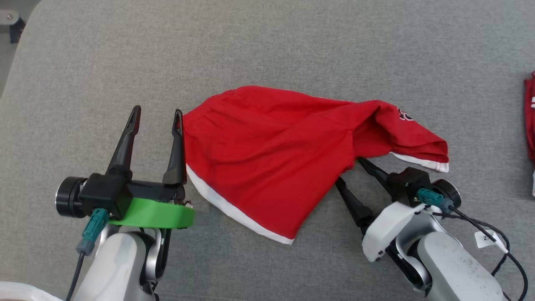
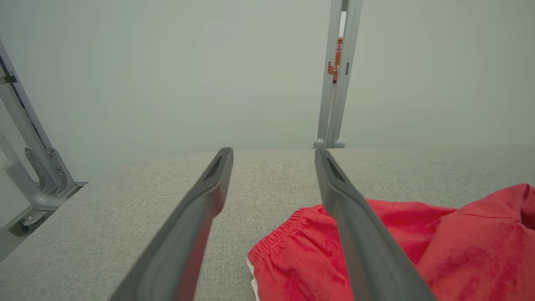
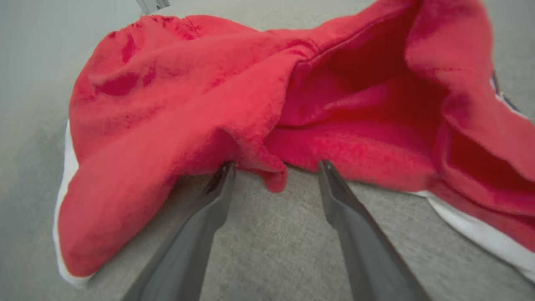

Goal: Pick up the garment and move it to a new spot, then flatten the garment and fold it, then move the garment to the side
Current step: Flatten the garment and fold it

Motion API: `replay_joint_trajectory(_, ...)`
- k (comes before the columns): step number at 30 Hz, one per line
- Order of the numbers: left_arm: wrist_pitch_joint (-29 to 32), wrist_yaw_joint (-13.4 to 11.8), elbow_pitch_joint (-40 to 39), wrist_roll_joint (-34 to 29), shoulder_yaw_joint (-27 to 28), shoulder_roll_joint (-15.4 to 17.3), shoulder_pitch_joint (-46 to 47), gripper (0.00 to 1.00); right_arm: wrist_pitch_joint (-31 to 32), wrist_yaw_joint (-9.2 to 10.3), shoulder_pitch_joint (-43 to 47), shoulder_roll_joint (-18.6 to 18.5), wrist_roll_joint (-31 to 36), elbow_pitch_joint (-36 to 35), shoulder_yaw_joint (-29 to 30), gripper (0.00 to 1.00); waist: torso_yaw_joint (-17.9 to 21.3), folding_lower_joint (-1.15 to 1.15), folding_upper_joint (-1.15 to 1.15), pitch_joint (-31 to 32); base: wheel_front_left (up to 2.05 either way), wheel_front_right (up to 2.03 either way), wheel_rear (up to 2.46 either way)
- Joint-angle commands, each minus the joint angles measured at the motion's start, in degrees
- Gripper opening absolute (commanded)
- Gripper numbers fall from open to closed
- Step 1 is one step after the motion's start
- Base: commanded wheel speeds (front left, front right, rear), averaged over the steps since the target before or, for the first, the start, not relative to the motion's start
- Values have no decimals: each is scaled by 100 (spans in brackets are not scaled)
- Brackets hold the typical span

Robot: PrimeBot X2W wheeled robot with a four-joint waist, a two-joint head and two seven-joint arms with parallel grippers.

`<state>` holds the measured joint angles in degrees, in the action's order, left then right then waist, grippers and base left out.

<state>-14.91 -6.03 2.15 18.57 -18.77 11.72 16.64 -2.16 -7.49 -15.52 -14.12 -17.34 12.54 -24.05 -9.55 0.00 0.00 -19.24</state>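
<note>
Red garment (image 1: pixel 267 154) is lying crumpled in the middle of the grey fabric-covered counter (image 1: pixel 292 50). It looks like a pair of shorts. The gathered waistband is pointing toward the robot's left and the white-trimmed leg hems are facing the near side. One leg is bunching up in a raised fold on the right, and a small dark print is showing near its top.

Left tool (image 1: pixel 158 110) is sitting just beside the waistband end with its fingers spread wide apart and nothing between them. Its inner finger is running right along the cloth edge. In the left wrist view, the left tool (image 2: pixel 272 151) is pointing across the bare counter (image 2: pixel 125 196) toward a grey wall and a metal post (image 2: pixel 334 83). The garment (image 2: pixel 459 246) is lying low on the right of that view.

Right tool (image 1: pixel 349 169) is also standing open, nosing in at the near edge where the two legs meet. In the right wrist view, the right tool (image 3: pixel 276 164) is showing its tips at the cloth's rim, with a little tongue of the garment (image 3: pixel 188 83) hanging down between them. Nothing is being pinched.

A green band (image 1: pixel 154 213) is wrapping the left wrist. Another red item (image 1: pixel 530 121) is peeking in at the far right edge, well apart from the garment.
</note>
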Motion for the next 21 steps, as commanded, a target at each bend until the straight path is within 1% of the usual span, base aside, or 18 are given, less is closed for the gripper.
replay_joint_trajectory(1, -28, 33, -14, -43, 37, -24, 133, 100, -72, 0, -143, -33, -58, 127, -66, 100, -217, 0, 0, -263, 0, 0, 0)
replay_joint_trajectory(2, -30, 46, -25, -66, 65, -41, 135, 100, -111, 0, -236, -43, -96, 241, -134, 75, -207, 0, 0, -273, 0, 0, 0)
replay_joint_trajectory(4, -31, 72, -29, -105, 122, -60, 126, 100, -191, 1, -365, -64, -186, 397, -263, 0, -168, 0, 0, -273, 0, 0, 0)
replay_joint_trajectory(8, -31, 99, -42, -190, 231, -83, 40, 100, -432, 1, -393, -156, -327, 427, -282, 0, -25, 0, 0, -218, 0, 0, 0)
replay_joint_trajectory(11, -32, 125, -64, -245, 326, -88, -28, 100, -541, 1, -251, -290, -380, 153, -139, 0, 121, 0, 0, -162, 0, 0, 0)
replay_joint_trajectory(13, -28, 135, -76, -277, 373, -93, -65, 100, -496, 0, -145, -385, -389, -48, -3, 0, 215, 0, 0, -130, 0, 0, 0)
replay_joint_trajectory(16, -27, 155, -110, -316, 449, -107, -103, 100, -280, 1, 7, -574, -345, -564, 364, 0, 375, 0, 0, -112, 0, 0, 0)
replay_joint_trajectory(21, -28, 208, -131, -380, 515, -143, -84, 100, 228, 1, 123, -803, -262, -1342, 969, 0, 510, 0, 0, -166, 0, 0, 0)
